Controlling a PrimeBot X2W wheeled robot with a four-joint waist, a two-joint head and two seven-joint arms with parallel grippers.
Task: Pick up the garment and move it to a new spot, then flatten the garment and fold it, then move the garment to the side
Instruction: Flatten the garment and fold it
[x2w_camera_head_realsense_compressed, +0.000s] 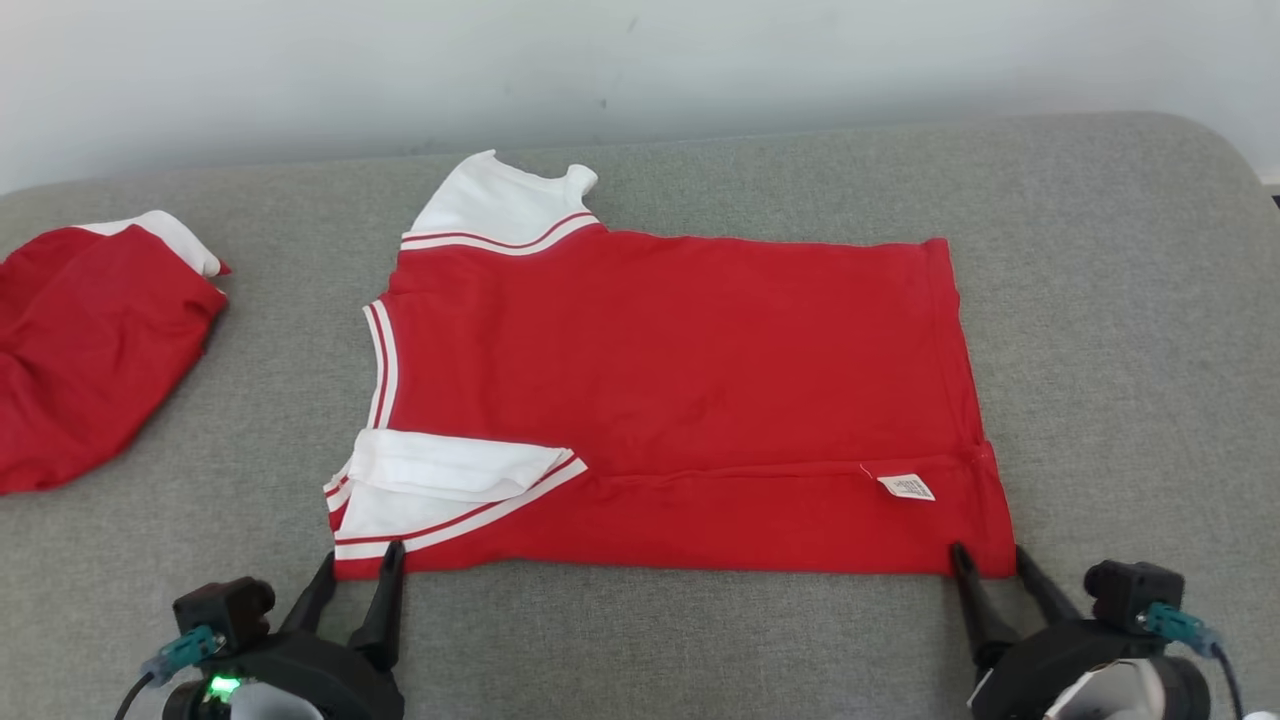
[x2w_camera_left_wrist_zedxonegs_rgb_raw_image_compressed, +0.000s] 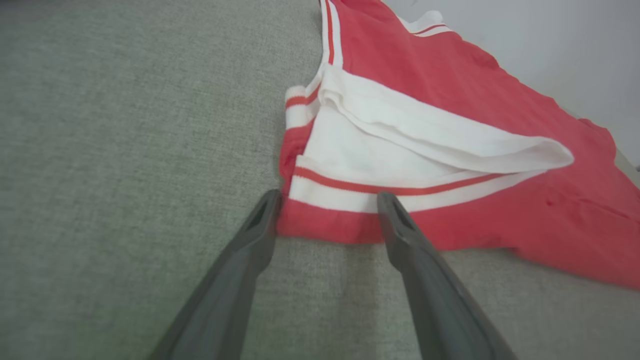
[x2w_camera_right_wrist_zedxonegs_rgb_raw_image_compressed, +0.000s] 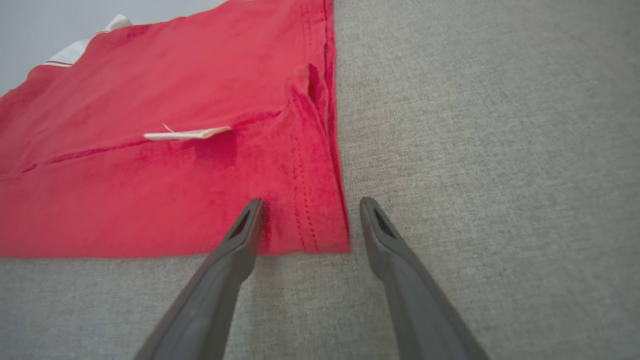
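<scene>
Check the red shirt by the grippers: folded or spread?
Partly folded. The red shirt has its near edge turned over the body: care label faces up, near sleeve lies doubled on top; far sleeve sticks out.

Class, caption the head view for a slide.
Open left hand and right hand at near corners of the red garment.
</scene>
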